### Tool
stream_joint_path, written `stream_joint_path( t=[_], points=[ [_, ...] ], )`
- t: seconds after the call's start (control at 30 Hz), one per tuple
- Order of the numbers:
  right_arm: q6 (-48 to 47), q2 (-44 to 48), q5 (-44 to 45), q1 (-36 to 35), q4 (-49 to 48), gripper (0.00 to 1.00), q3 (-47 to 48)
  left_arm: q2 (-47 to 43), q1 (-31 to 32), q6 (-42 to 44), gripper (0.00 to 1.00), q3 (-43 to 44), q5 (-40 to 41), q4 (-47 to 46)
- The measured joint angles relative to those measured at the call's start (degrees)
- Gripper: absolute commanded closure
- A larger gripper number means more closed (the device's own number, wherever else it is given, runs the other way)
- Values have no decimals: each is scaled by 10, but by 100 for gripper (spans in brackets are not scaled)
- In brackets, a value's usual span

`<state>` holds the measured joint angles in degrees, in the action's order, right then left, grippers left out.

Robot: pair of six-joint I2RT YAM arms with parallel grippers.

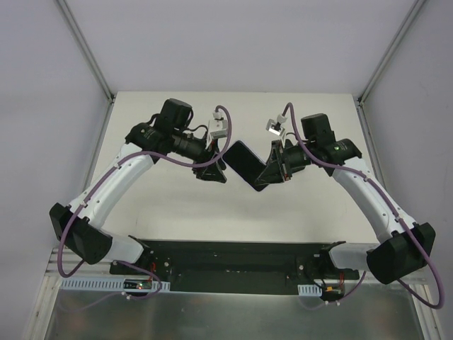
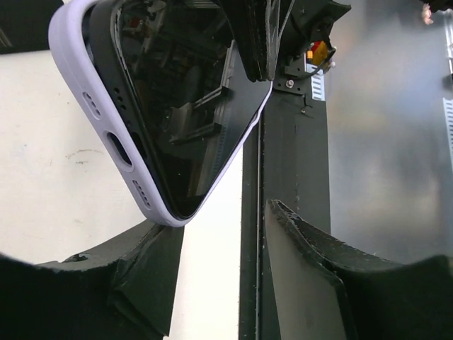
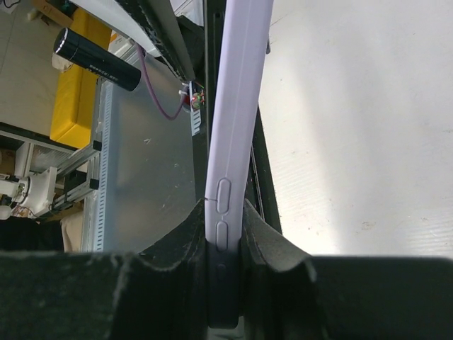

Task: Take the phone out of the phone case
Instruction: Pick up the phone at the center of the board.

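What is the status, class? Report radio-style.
Left gripper open beside black glossy phone. Right gripper shut on lilac silicone phone case. Phone not yet out. Nothing blocking.

Cream table top (image 1: 177, 212) is enclosed by pale matte walls (image 1: 233, 42) on the left, far and right sides. Metal posts (image 1: 85, 46) are seen running to the far corners. Black mounting strip (image 1: 233, 256) and brushed metal sheet (image 1: 226, 319) are noted at the near edge (light soft, even). Yellow block (image 3: 74, 99) is seen off the table.

Counter (image 1: 177, 212): off-white, matte, faintly scuffed. Directly on it: one black base plate (image 1: 233, 256) along the near edge, with both arm bases (image 1: 338, 256) bolted at its ends.
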<state>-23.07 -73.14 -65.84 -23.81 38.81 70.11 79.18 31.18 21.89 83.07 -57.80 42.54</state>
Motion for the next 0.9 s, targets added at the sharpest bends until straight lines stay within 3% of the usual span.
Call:
stream_joint_path(
  t=[0.43,0.9],
  points=[
    [5,0,-11,0,-15,100,-7,4,-1,45,52,17,0,8],
    [4,2,-12,5,-22,100,-16,39,-5,43,62,47,-4,21]
  ],
)
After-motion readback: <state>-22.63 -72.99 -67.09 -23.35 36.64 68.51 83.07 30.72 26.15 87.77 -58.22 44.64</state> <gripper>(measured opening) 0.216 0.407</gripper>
